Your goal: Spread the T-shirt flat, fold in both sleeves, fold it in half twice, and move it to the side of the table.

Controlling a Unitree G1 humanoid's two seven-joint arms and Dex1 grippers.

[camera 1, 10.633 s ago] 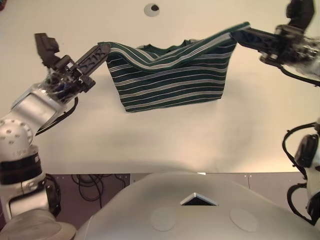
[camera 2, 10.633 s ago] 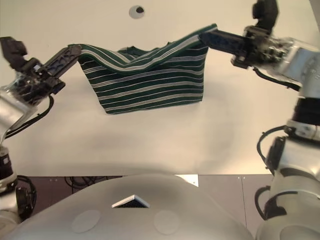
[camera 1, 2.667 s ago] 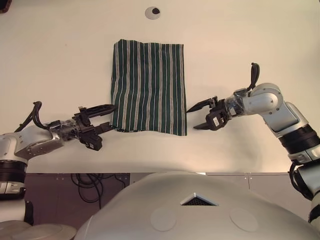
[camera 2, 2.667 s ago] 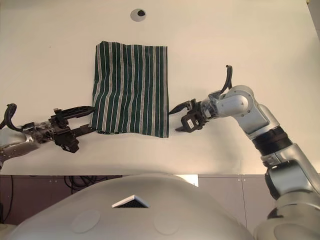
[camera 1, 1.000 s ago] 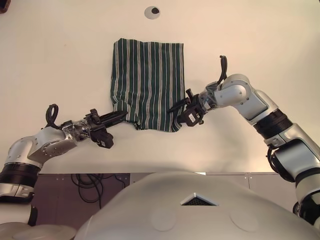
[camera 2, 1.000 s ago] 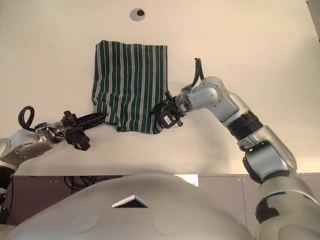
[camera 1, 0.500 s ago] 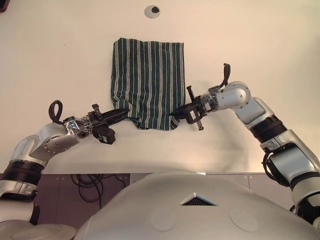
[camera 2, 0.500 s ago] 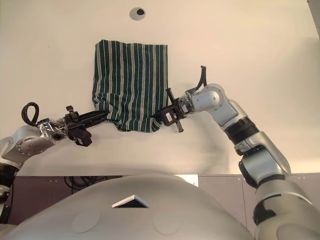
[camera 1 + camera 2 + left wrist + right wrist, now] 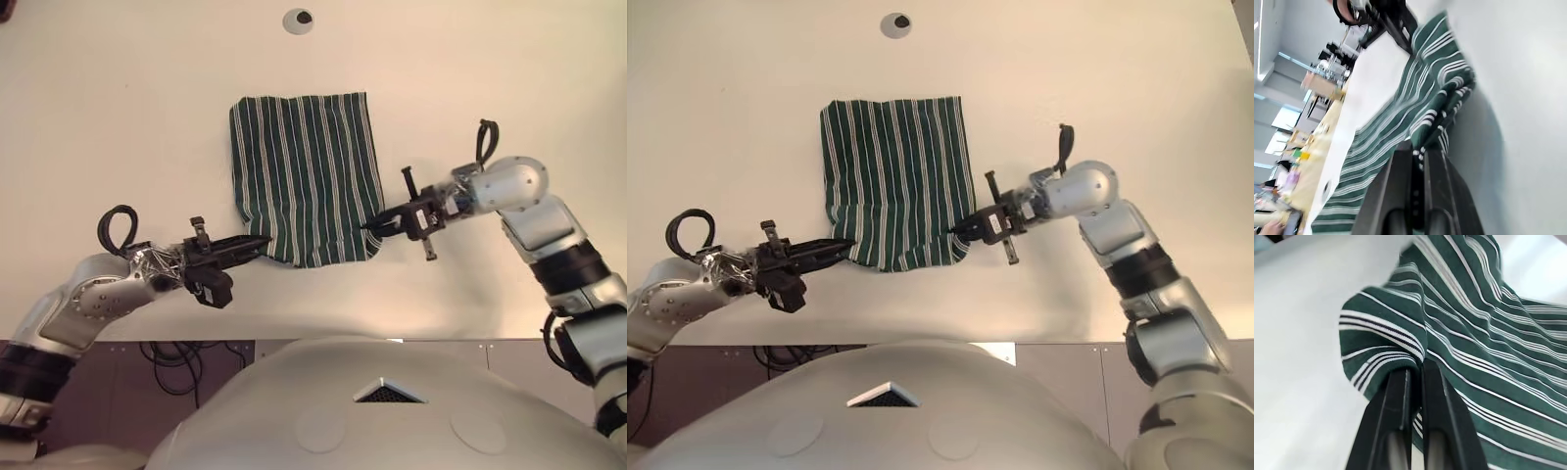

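Left eye view: shows the T-shirt (image 9: 306, 176) folded to an upright rectangle, its near edge lifted off the pale table (image 9: 118, 98), upper centre of the frame. Puts the left gripper (image 9: 261, 242) at the cloth's lower left corner and the right gripper (image 9: 374, 225) at its lower right corner, both low and nearly level with the tabletop. Catches a round grommet (image 9: 299, 18) at the top edge and dark cables (image 9: 171, 357) below the table's front edge.

Right eye view: repeats the same layout, with the cloth a little left of centre.

Left wrist view: gives the grip up close, with black fingers (image 9: 1400, 191) pressed together on a bunched corner of the striped knit (several layers puckered there). Shows the right gripper too, at the far corner of the cloth, top of the frame.

Right wrist view: brings out the fabric, a soft dark green jersey with thin white stripes and a rolled, rounded edge. Shows slim matte fingers (image 9: 1393, 421) pinching that rolled corner, beside the smooth white tabletop.
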